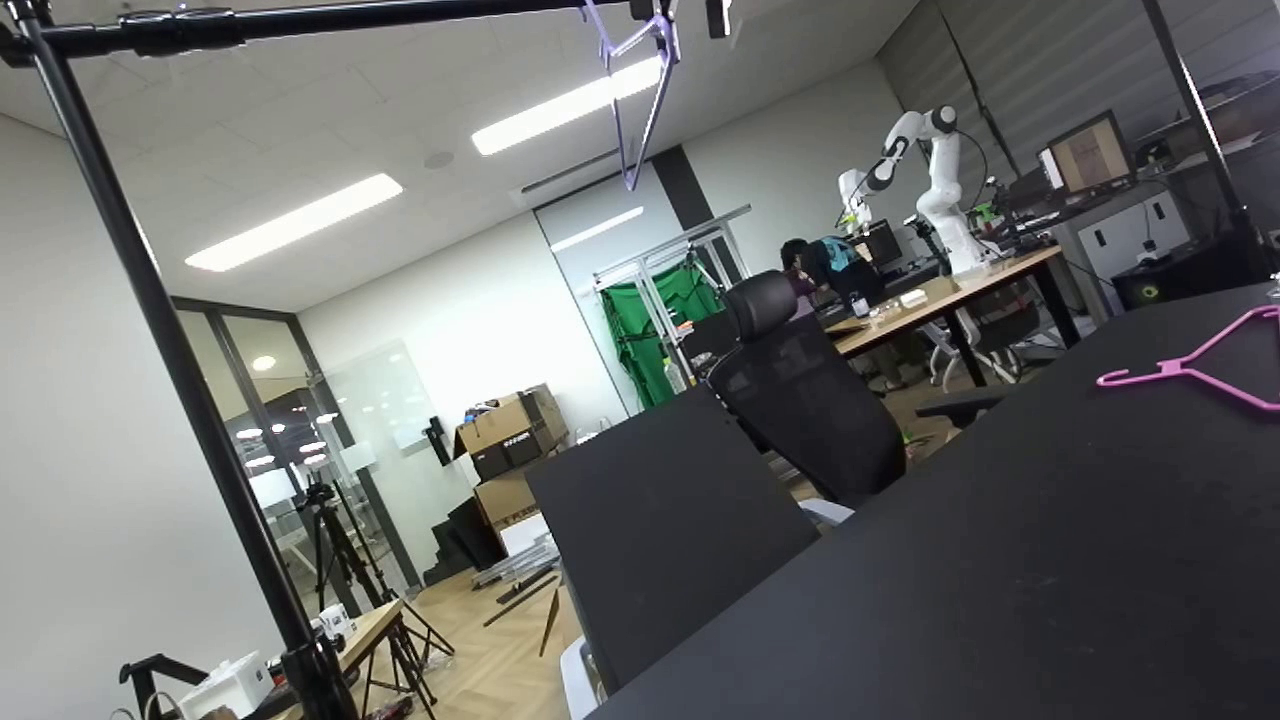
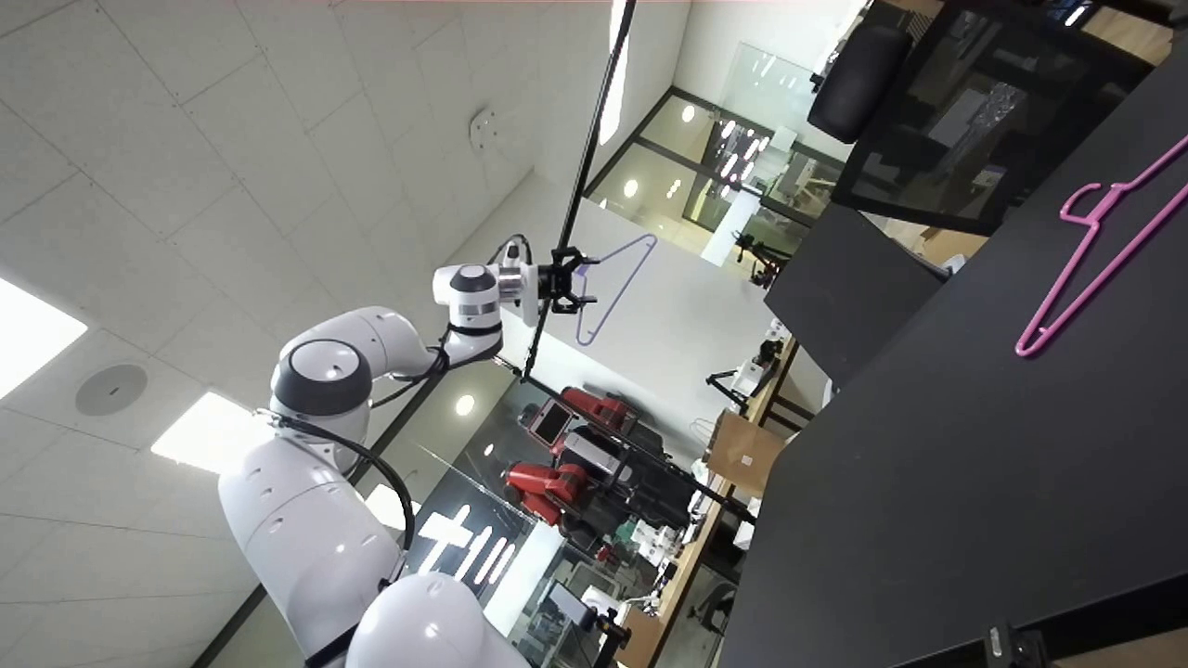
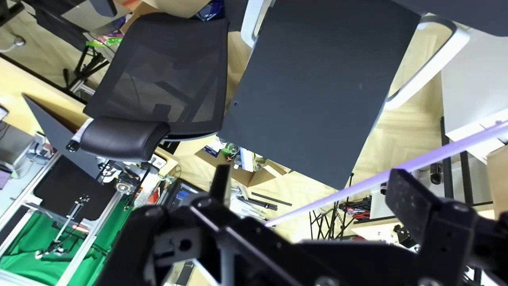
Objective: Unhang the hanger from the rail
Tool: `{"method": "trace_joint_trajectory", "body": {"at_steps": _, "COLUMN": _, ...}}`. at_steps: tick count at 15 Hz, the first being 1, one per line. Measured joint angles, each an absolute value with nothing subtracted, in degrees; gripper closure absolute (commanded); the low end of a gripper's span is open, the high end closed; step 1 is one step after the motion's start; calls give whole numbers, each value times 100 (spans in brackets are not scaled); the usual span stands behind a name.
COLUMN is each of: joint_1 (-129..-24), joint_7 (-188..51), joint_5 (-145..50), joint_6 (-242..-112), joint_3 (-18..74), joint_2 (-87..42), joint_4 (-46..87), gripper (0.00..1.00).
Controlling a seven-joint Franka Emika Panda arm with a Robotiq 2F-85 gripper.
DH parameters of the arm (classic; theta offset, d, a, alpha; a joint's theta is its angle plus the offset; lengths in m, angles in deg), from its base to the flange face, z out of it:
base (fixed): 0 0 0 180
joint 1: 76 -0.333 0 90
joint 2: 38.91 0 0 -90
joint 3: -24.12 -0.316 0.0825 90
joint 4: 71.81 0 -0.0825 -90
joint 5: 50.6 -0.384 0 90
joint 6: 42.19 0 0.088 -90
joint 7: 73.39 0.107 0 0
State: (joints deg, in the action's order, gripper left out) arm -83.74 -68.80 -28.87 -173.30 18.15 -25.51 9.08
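The pincer [image 2: 587,280] is wide open and has nothing pinched. The top of the purple hanger [image 3: 369,183] looks to be in the gap between its two fingers [image 3: 410,198], but I can't tell if it touches one of them. The black rail [image 1: 400,13] goes across right by the pincer. I think the job now is to catch the hanger. It would be best to get the part just under the hook into the middle of the gap, then close slowly, because a thin thing that hangs could swing or twist away. A soft squeeze should be enough. After that, I would go up first so the hook can come off the rail, and only then pull away. Pulling too soon might make it snag, and the pincer could bump the rail.

The hanger is thin and light purple, shaped like a triangle. Most of it sticks out past the fingers, and in the wrist view one bar slants by a fingertip. I can't see the hook clearly. A pink hanger [image 1: 1172,369] lies on the black table [image 1: 950,560], well apart from the pincer.
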Motion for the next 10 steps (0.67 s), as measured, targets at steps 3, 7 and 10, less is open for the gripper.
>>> {"method": "trace_joint_trajectory", "body": {"at_steps": 3, "joint_1": -8622, "joint_7": -6791, "joint_5": -2273, "joint_6": -16876, "joint_3": 1963, "joint_2": -2411, "joint_4": 364, "gripper": 0}}
{"method": "trace_joint_trajectory", "body": {"at_steps": 7, "joint_1": -8810, "joint_7": -6486, "joint_5": -1760, "joint_6": -16753, "joint_3": 2029, "joint_2": -2217, "joint_4": -120, "gripper": 0}}
{"method": "trace_joint_trajectory", "body": {"at_steps": 10, "joint_1": -8851, "joint_7": -6157, "joint_5": -1772, "joint_6": -16779, "joint_3": 2028, "joint_2": -2040, "joint_4": -371, "gripper": 0}}
